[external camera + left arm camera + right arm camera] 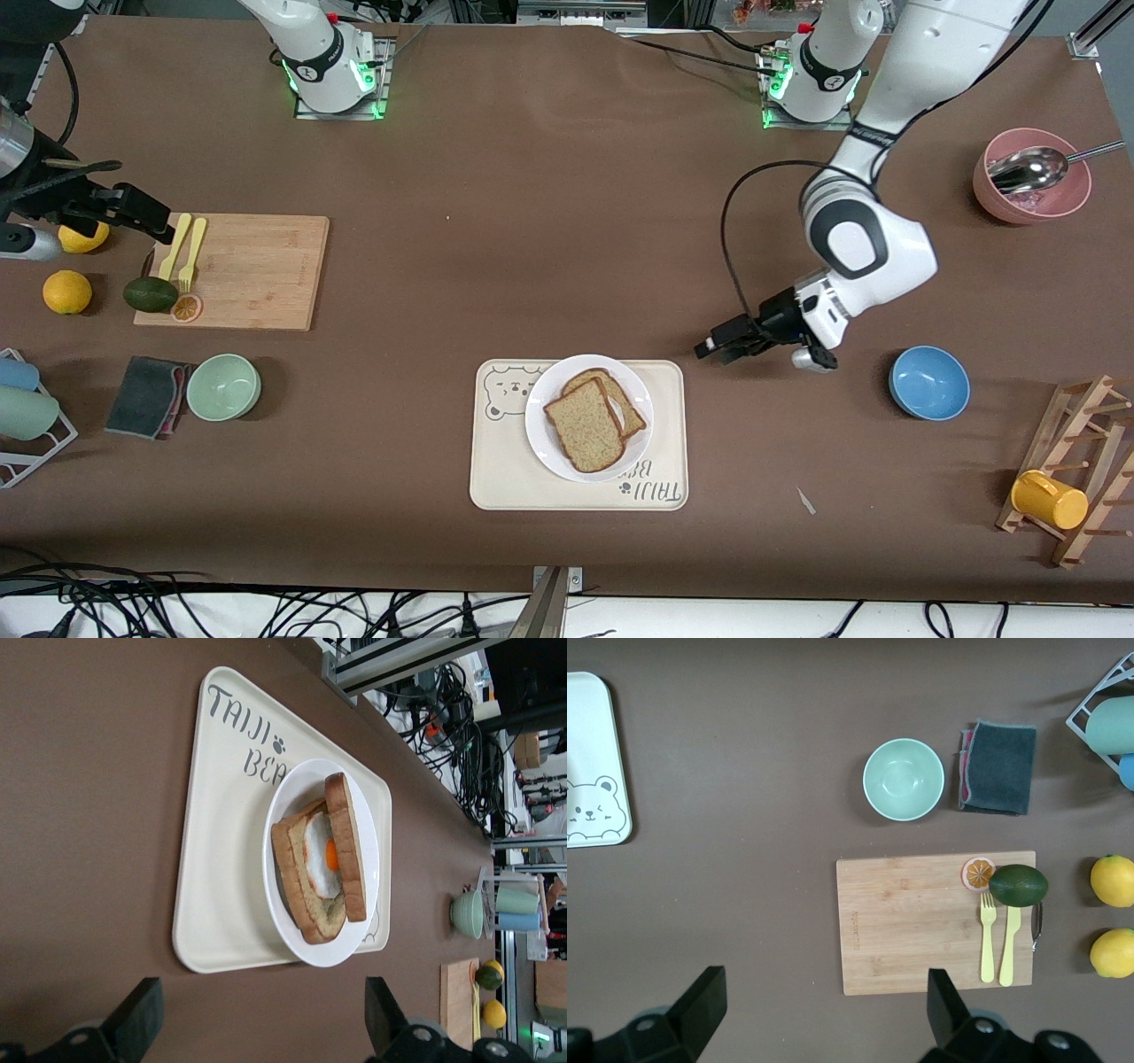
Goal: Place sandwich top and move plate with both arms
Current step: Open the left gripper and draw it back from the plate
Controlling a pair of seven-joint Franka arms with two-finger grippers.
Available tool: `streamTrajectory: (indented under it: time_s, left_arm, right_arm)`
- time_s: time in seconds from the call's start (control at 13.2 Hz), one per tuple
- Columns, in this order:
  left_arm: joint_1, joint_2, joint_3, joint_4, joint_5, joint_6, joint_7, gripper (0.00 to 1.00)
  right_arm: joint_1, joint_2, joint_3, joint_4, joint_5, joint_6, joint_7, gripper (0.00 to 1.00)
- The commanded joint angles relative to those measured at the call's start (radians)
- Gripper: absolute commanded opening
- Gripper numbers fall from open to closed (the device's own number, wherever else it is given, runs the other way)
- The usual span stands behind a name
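Note:
The sandwich top (585, 431), a speckled tan slice, lies tilted over a slice bearing a fried egg (321, 856) on the plate (540, 436). The plate stands on a cream bear tray (496, 461). In the left wrist view the sandwich top (347, 850) leans on the egg slice, and the plate (297, 943) overhangs the tray (221, 859) slightly. My left gripper (719, 344) (261, 1010) is open and holds nothing, well above the table beside the tray, toward the left arm's end. My right gripper (142, 215) (824, 1001) is open, high by the cutting board (921, 921).
The cutting board (239, 270) carries yellow cutlery, an avocado (150, 294) and an orange slice. A green bowl (223, 386), dark cloth (146, 384) and lemons lie near it. A blue bowl (928, 382), a pink bowl with spoon (1030, 175) and a mug rack (1072, 483) stand at the left arm's end.

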Motion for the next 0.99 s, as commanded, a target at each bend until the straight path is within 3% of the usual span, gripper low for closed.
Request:
streamTrajectory:
  time_s: [0.0,0.3,0.61,0.91]
  left_arm:
    - [0.121,-0.08,0.01,-0.055,0.213,-0.203,-0.063,1.0]
    - [0.131,-0.165,0.115,-0.029,0.53,-0.354,-0.212,1.0]
    - [0.151,-0.287,0.144,-0.022,0.84,-0.424,-0.349,1.0]
    - [0.234,-0.375,0.146,0.173,1.127,-0.723,-0.489,1.0]
  right_arm:
    - [0.003,0.013,0.001,0.034,-0.006,-0.014,0.015,1.0]
    - [0.001,0.013,0.001,0.035,-0.004,-0.017,0.012,1.0]
    - [0.003,0.013,0.001,0.034,-0.004,-0.016,0.015,1.0]
    - [0.001,0.013,0.001,0.034,-0.006,-0.017,0.012,1.0]
